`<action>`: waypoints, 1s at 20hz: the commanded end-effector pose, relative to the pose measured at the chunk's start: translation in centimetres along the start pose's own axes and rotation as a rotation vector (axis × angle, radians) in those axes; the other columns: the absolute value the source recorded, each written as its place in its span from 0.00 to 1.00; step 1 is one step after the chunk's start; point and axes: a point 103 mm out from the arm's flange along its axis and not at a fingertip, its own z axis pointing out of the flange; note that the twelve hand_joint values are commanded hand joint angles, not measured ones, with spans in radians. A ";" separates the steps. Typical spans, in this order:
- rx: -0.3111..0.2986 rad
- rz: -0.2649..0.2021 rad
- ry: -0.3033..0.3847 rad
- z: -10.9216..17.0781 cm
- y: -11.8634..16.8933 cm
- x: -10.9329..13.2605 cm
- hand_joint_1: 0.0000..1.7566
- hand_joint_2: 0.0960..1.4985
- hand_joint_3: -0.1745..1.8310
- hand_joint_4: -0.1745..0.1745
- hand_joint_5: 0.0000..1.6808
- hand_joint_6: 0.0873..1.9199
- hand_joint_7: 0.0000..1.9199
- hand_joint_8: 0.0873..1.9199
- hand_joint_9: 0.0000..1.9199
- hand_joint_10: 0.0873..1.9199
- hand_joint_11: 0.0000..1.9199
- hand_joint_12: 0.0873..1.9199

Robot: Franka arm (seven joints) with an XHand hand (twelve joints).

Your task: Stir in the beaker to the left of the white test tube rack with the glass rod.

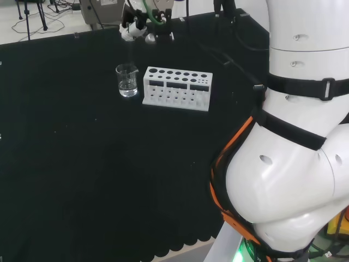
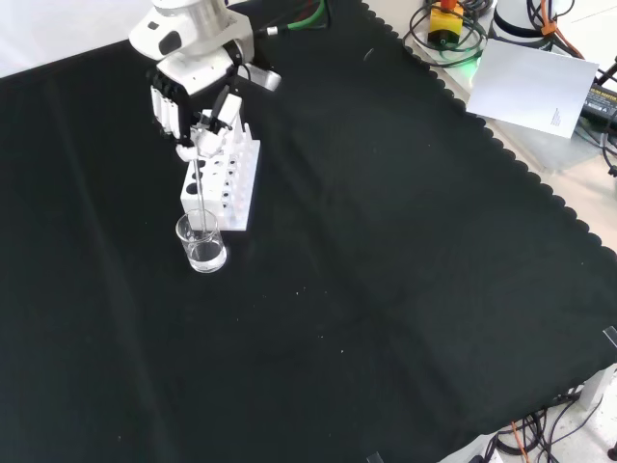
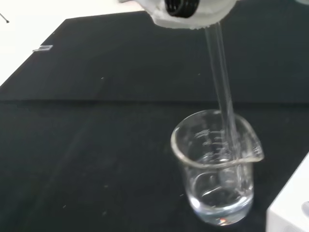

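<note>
Holding a thin clear glass rod [image 3: 223, 92] nearly upright, the black and white robot hand [image 2: 198, 92] pinches its top end with curled fingers above the small clear glass beaker [image 2: 201, 243]. Rod's lower end sits inside the beaker, down in the shallow clear liquid, close to the spouted side of the wall. Beaker stands on the black-cloth table [image 2: 386, 289], just beside the end of the white plastic test tube rack [image 2: 224, 178]. Risks: wide stirring circles likely knock the rod against glass and tip or slide the light beaker; rod may slip in the pinch; liquid may splash.
</note>
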 end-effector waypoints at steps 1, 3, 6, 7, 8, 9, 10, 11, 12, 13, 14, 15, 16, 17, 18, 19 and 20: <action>0.000 -0.060 0.024 1.0 1.3 3.9 0.74 0.68 0.09 0.00 0.76 0.03 0.59 0.54 0.91 0.28 0.66 0.37; 0.003 -0.081 0.009 1.3 2.0 4.7 0.74 0.68 0.09 0.00 0.76 0.03 0.59 0.54 0.91 0.28 0.66 0.37; 0.004 -0.082 0.015 1.5 2.8 4.7 0.74 0.68 0.09 0.00 0.76 0.03 0.59 0.54 0.91 0.28 0.66 0.37; 0.003 -0.079 0.019 1.5 3.0 4.5 0.74 0.68 0.09 0.00 0.76 0.03 0.59 0.54 0.91 0.28 0.66 0.37; 0.000 -0.075 0.021 1.4 3.1 4.2 0.74 0.68 0.09 0.00 0.76 0.03 0.59 0.54 0.91 0.28 0.66 0.37; -0.004 -0.068 0.023 1.3 3.1 3.8 0.74 0.68 0.09 0.00 0.76 0.03 0.59 0.54 0.91 0.28 0.66 0.37; -0.008 -0.061 0.024 1.2 3.2 3.3 0.74 0.68 0.09 0.00 0.76 0.03 0.59 0.54 0.91 0.28 0.66 0.37; -0.011 -0.050 0.025 1.1 3.1 2.8 0.74 0.68 0.09 0.00 0.76 0.03 0.59 0.54 0.91 0.28 0.66 0.37; -0.014 -0.037 0.024 0.9 3.0 2.4 0.74 0.68 0.09 0.00 0.76 0.03 0.59 0.54 0.91 0.28 0.66 0.37; -0.016 -0.025 0.021 0.6 2.9 1.9 0.74 0.68 0.09 0.00 0.76 0.03 0.59 0.54 0.91 0.28 0.66 0.37; -0.020 -0.016 0.017 0.3 2.9 1.6 0.74 0.68 0.09 0.00 0.76 0.03 0.59 0.54 0.91 0.28 0.66 0.37; -0.027 -0.011 0.014 0.0 2.8 1.3 0.74 0.68 0.09 0.00 0.76 0.03 0.59 0.54 0.91 0.28 0.66 0.37; -0.037 -0.008 0.016 -0.2 2.6 1.0 0.74 0.68 0.09 0.00 0.76 0.03 0.59 0.54 0.91 0.28 0.66 0.37; -0.039 -0.005 0.017 -0.4 2.5 0.6 0.74 0.68 0.09 0.00 0.76 0.03 0.59 0.54 0.91 0.29 0.66 0.37; -0.037 0.000 0.010 -0.7 2.4 0.3 0.74 0.68 0.09 0.00 0.76 0.03 0.59 0.54 0.91 0.29 0.66 0.37; -0.035 0.002 0.003 -0.5 2.2 -0.1 0.74 0.68 0.09 0.00 0.76 0.03 0.59 0.54 0.91 0.29 0.66 0.37; -0.035 0.004 -0.004 -0.8 2.1 -0.2 0.74 0.68 0.09 0.00 0.76 0.03 0.59 0.54 0.91 0.29 0.66 0.37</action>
